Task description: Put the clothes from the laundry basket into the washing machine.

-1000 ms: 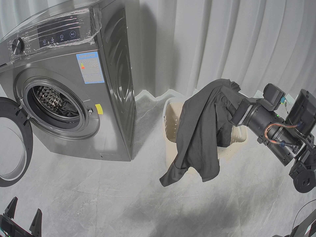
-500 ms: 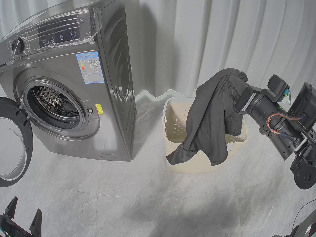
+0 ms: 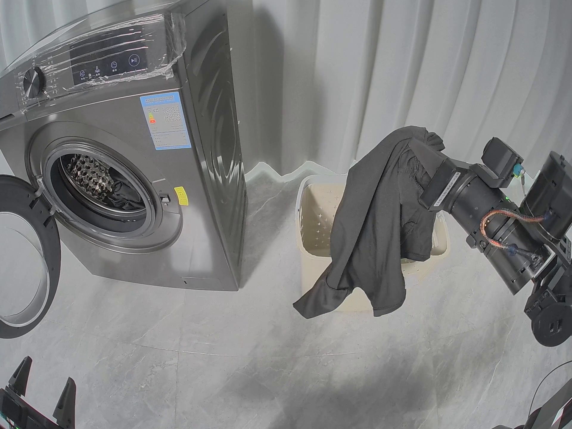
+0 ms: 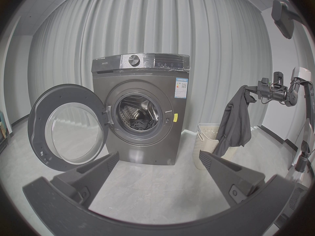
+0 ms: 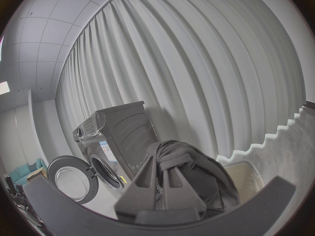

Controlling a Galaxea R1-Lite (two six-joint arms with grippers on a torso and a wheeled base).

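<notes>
The right gripper (image 5: 163,177), at the right of the head view, is closed tight on a bunched fold of a dark grey garment (image 3: 375,227). The fingers stand almost together with cloth pinched between them. The garment hangs free above the cream laundry basket (image 3: 313,221) in the middle of the frame. Its lower edge hangs in front of the basket's front rim, and one corner trails outside, low over the grey floor (image 3: 238,353).

The washing machine (image 3: 208,120) fills the upper left, its round door (image 3: 24,257) swung wide at the left edge. A dark item of clothing (image 3: 122,198) lies in the drum. On the machine's front are a blue-edged label (image 3: 165,120) with fine print too small to read and a small yellow sticker (image 3: 182,196) beside the opening. The control panel (image 3: 107,61) shows lit icons under clear film, next to a dial (image 3: 33,81).

The left gripper (image 3: 42,388) sits at the lower left corner, fingers spread wide, gripping nothing.
</notes>
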